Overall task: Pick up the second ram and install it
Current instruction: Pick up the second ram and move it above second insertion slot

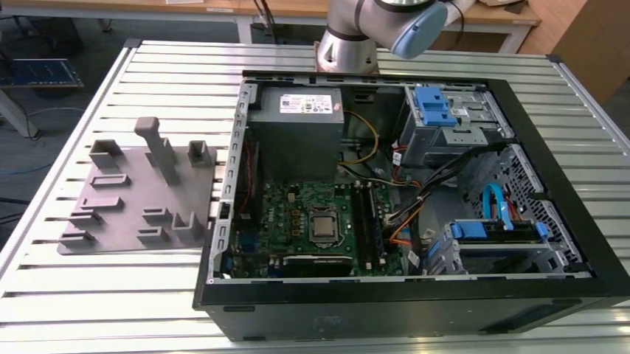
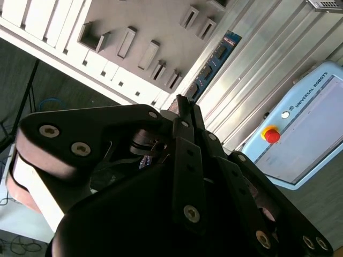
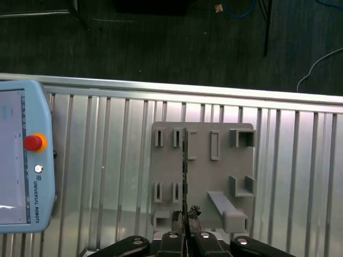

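Gripper (image 3: 186,238) clamped on the second ram (image 3: 185,176).
First wrist view: ram edge-on above the grey fixture (image 3: 201,176). Second wrist view: ram (image 2: 213,64) juts beyond the closed jaws. Fixture (image 1: 118,199) sits at the exterior view's left, beside the open computer case (image 1: 394,306).

We see a line of small lettering on the pale blue pendant (image 3: 21,176) (image 2: 316,128) beside its red button (image 3: 33,142), in both wrist views. A white printed label (image 1: 307,104) stands on the power supply (image 1: 295,144); its print is too small for us.
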### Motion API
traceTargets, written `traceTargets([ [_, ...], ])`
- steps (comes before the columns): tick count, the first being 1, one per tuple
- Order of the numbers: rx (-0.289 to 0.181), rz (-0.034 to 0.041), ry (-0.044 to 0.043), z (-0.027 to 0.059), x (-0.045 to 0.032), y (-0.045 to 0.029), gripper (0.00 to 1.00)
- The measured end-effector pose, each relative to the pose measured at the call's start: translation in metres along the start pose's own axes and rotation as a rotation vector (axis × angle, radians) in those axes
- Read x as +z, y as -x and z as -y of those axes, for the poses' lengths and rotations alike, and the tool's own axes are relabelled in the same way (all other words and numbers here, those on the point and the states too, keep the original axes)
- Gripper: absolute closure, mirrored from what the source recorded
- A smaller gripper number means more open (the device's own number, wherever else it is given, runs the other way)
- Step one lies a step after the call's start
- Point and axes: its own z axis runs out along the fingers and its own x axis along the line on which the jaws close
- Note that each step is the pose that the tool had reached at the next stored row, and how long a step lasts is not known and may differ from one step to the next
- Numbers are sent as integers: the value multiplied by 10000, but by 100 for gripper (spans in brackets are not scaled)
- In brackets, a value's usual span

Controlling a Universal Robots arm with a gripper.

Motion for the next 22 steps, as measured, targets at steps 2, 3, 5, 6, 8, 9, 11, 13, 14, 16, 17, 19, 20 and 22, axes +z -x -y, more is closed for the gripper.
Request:
traceTargets([
  [2,0,0,0,0,-25,0,86],
  [3,0,0,1,0,-39,0,86],
  [5,0,0,0,0,-68,0,86],
  [6,0,0,1,0,-83,0,86],
  [8,-1,-1,1,0,-113,-1,86],
  [9,0,0,1,0,-121,0,86],
  [11,-1,3,0,0,-121,0,86],
  [13,0,8,1,0,-122,0,86],
  [14,0,8,0,0,-122,0,86],
  [16,-1,8,0,3,-121,-1,86],
  [17,-2,7,1,12,-120,-2,86],
  [19,-1,6,2,66,-113,-4,86],
  [20,-1,6,2,103,-107,-7,86],
  [22,1,7,4,186,-94,-10,86],
])
